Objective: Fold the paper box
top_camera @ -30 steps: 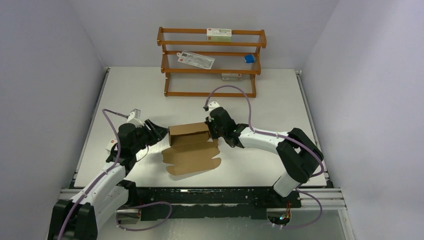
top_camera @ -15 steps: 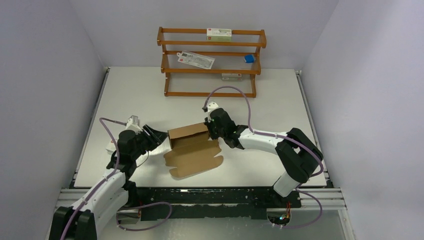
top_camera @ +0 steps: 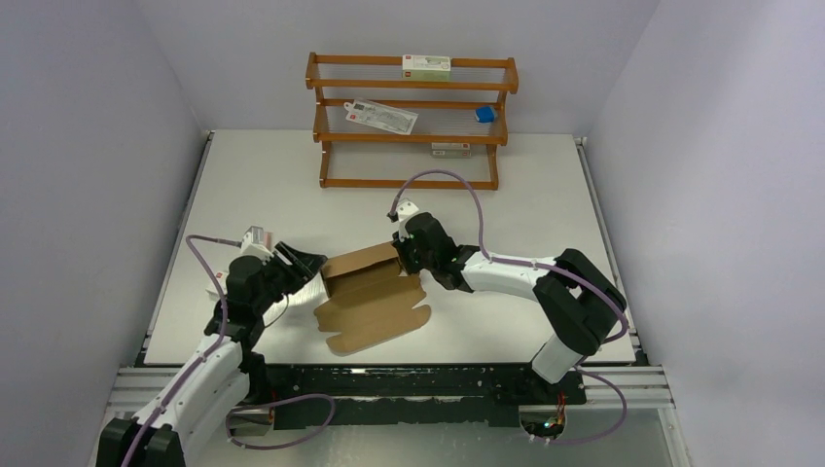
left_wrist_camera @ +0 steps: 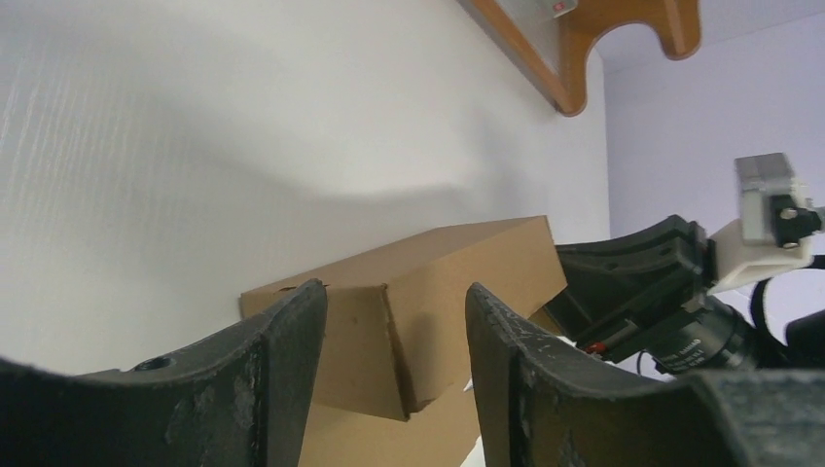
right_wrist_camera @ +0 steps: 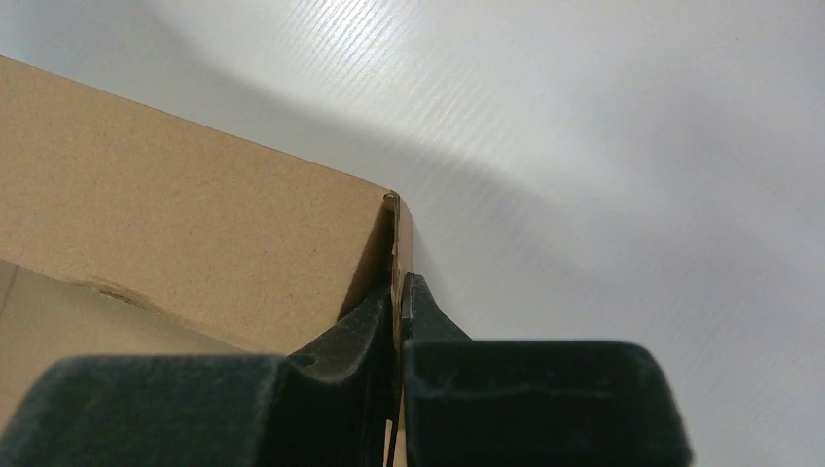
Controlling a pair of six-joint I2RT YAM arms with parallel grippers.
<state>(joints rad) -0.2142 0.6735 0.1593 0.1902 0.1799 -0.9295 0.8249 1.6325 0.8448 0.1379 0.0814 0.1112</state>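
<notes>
Top view first: the paper box (top_camera: 370, 297) sits about mid-table, a bit closer to the near edge of the table (top_camera: 545, 195) than to the far one. It's only half formed. The back part stands up as a shallow tray and a flat flap with tabs lies toward the near edge. The right gripper (top_camera: 403, 257) is at the box's right end, and the left gripper (top_camera: 311, 269) is just beside the left end. A wooden rack (top_camera: 409, 122) stands by the far edge, well apart from all this.

Left wrist cam: the left gripper (left_wrist_camera: 394, 297) has its fingers (left_wrist_camera: 277, 379) spread fairly wide, with the left corner of the box (left_wrist_camera: 457, 263) showing in the gap. Can't tell if either finger actually touches the cardboard. The other arm's gripper (left_wrist_camera: 632, 282) shows at the box's far end.

Right wrist cam: the right gripper (right_wrist_camera: 397, 302) is pinched nearly closed on the thin upright end wall of the box (right_wrist_camera: 195, 224), one finger inside and one outside, right at the corner.
</notes>
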